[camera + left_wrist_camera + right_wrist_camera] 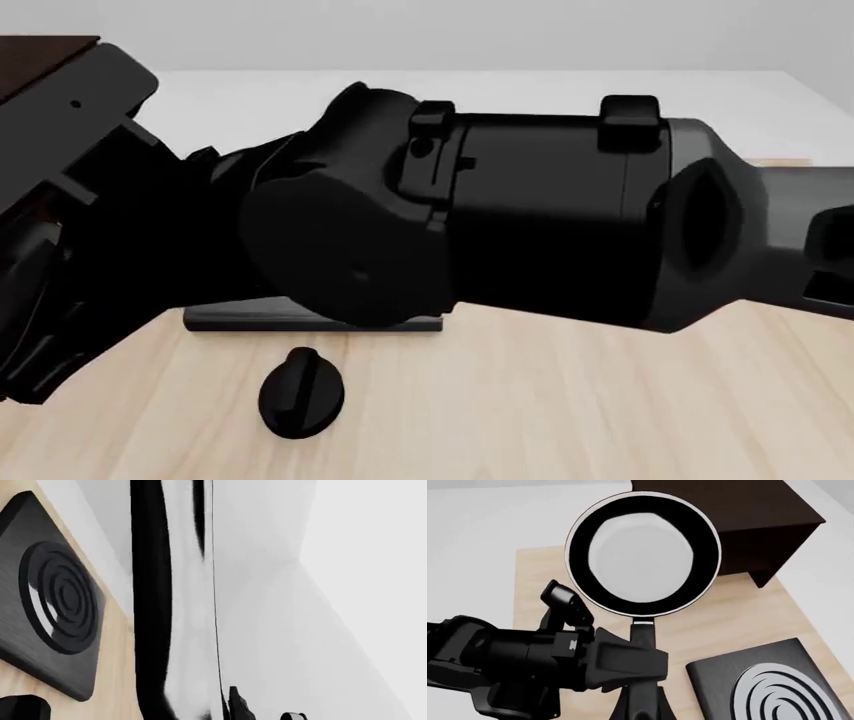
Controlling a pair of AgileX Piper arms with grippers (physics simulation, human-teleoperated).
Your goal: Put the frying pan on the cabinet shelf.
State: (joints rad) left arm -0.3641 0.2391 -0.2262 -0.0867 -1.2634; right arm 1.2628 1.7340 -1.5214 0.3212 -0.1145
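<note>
Jaws around frying pan (644, 555) handle

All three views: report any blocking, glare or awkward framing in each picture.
Front view: the dark arm fills most of the frame and hides the pan; only the table and a knob show clearly. Left wrist view: very close and tilted, the pan is a pale reflective smear beside the stove plate. Right wrist view: sharp, the pan's inside mirrors white.
</note>
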